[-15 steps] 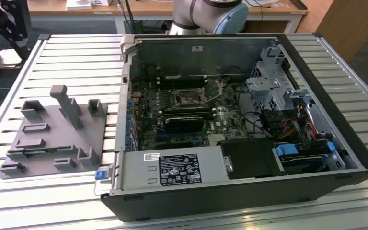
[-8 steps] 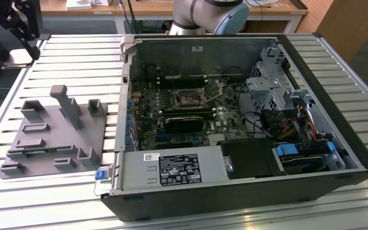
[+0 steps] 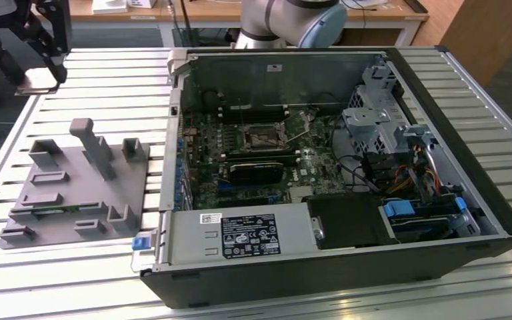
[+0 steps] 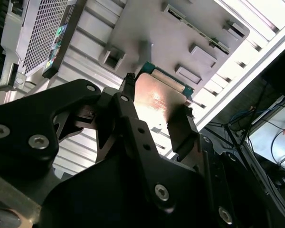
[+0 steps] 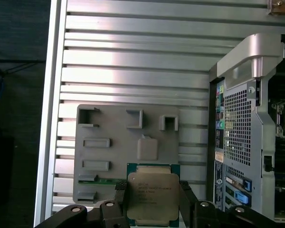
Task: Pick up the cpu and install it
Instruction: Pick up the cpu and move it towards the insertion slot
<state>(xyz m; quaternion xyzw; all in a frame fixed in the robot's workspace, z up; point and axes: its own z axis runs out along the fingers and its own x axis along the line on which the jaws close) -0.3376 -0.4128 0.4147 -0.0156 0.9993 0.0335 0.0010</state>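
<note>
The cpu (image 5: 153, 197) is a flat square chip with a shiny metal top and a green rim. It sits between my gripper's (image 5: 153, 192) two black fingers (image 5: 120, 195), which are shut on its opposite edges. In the second wrist view the cpu (image 4: 156, 97) reflects light between the fingers (image 4: 181, 130), held above the grey fixture plate (image 4: 180, 33). In the exterior view the gripper (image 3: 35, 70) hangs over the slatted table at the far left, apart from the open computer case (image 3: 327, 173). The black socket frame (image 3: 263, 137) with its metal lever lies on the motherboard inside the case.
The grey fixture plate (image 3: 78, 193) with upright holders lies on the slatted aluminium table (image 3: 105, 73) at the exterior view's left of the case. A thin green memory stick (image 5: 102, 181) rests in one of its slots. Drive cages and cables (image 3: 399, 153) crowd the case's right side.
</note>
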